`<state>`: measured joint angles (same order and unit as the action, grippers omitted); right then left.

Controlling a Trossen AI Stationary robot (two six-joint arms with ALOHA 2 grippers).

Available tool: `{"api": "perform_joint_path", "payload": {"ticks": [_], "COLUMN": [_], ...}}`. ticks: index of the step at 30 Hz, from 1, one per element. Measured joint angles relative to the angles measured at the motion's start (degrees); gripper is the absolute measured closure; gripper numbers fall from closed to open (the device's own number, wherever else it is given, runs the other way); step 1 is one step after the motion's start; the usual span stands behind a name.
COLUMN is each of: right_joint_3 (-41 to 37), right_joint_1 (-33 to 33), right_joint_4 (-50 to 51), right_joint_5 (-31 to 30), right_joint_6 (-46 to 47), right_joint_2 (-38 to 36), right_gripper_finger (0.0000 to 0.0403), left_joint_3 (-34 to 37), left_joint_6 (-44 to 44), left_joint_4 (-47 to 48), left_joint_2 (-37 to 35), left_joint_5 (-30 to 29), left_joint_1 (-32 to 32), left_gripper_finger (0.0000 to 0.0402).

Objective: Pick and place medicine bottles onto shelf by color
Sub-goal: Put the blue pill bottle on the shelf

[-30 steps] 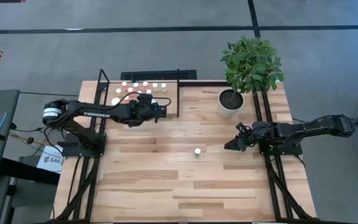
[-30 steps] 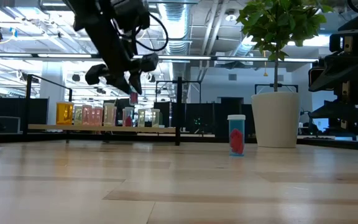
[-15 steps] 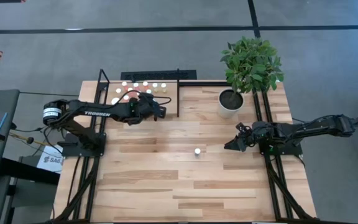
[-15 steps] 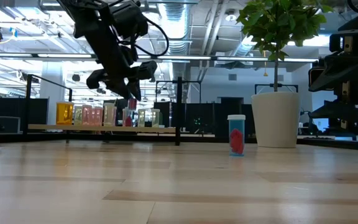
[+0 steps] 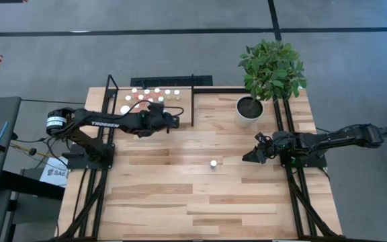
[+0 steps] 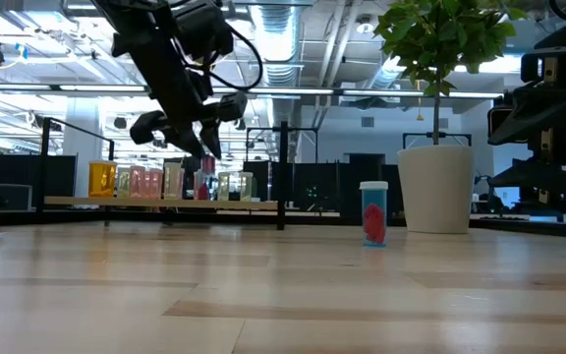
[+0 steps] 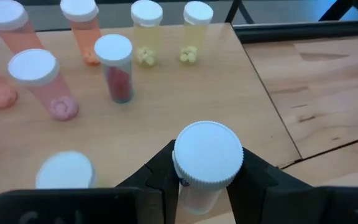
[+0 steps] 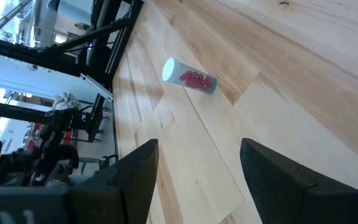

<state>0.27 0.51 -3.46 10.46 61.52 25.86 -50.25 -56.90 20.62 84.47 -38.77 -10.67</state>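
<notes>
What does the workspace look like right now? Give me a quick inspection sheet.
Surface: plank table, mostly bare wood.
Job's things: shelf at the far left corner holds a cluster of capped bottles; one bottle of red pills stands alone mid-table.
Clutter: potted plant at the far right corner.
Grippers: left tool over the shelf, shut on a white-capped bottle; right tool open, waiting low at the table's right side, pointing toward the lone bottle.
Cables: a cable loops off the left arm.
Surroundings: grey floor with dark lines; a hall with other equipment beyond; no people seen.
</notes>
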Motion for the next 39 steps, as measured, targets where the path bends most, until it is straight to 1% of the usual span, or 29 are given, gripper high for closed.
{"api": "perform_joint_path", "payload": {"ticks": [7, 10, 14, 17, 18, 20, 25, 32, 39], "right_joint_3": [0.0, 0.0, 0.0, 0.0, 0.0, 0.0, 0.0, 0.0, 0.0], "right_joint_1": [0.0, 0.0, 0.0, 0.0, 0.0, 0.0, 0.0, 0.0, 0.0], "right_joint_4": [0.0, 0.0, 0.0, 0.0, 0.0, 0.0, 0.0, -0.1, -0.1], "right_joint_5": [0.0, 0.0, 0.0, 0.0, 0.0, 0.0, 0.0, 0.0, 0.0], "right_joint_6": [0.0, 0.0, 0.0, 0.0, 0.0, 0.0, 0.0, 0.0, 0.0], "right_joint_2": [0.0, 0.0, 0.0, 0.0, 0.0, 0.0, 0.1, 0.1, 0.1], "right_gripper_finger": [0.0153, 0.0153, 0.0153, 0.0153, 0.0153, 0.0153, 0.0153, 0.0153, 0.0153], "left_joint_3": [0.0, 0.0, 2.4, 3.7, 3.9, 3.8, 3.8, 3.8, 3.8], "left_joint_6": [-5.1, -7.5, -10.9, -13.2, -13.3, -12.9, -12.7, -13.1, -14.0], "left_joint_4": [3.4, 5.9, 5.6, 2.2, 3.0, 0.8, -0.7, -1.8, -1.9], "left_joint_2": [0.0, 0.0, 1.4, 2.9, 3.2, 4.4, 6.8, 7.4, 7.4], "left_joint_5": [-4.4, -4.5, -4.5, -4.7, -5.2, -5.7, -8.5, -11.9, -12.9], "left_joint_1": [3.2, 3.3, 3.3, 3.6, 3.7, 3.8, 3.8, 3.8, 3.8], "left_gripper_finger": [0.0311, 0.0311, 0.0311, 0.0311, 0.0311, 0.0311, 0.0311, 0.0311, 0.0311]}}
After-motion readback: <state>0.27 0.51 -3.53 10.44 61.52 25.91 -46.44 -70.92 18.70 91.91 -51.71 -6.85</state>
